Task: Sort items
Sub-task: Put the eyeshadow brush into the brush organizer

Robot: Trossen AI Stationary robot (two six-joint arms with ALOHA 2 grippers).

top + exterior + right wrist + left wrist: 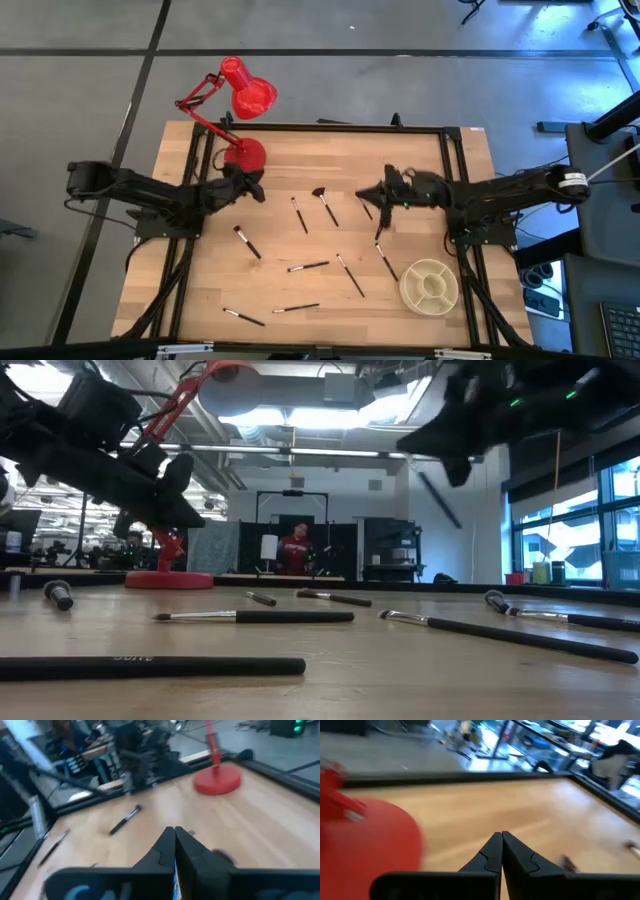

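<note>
Hovering over the table (200,290), the left gripper (258,190) and right gripper (362,195) are pinched closed, the left with nothing inside and the right on a makeup brush, brushes (308,266) lying scattered below.

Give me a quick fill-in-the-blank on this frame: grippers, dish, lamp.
1. The left gripper is ____, holding nothing.
2. The cream divided dish holds ____ makeup brushes.
3. The red desk lamp stands nearest the ____ gripper.
4. In the high view, a makeup brush lies on the wooden ____.

Missing words: shut; no; left; table
</note>
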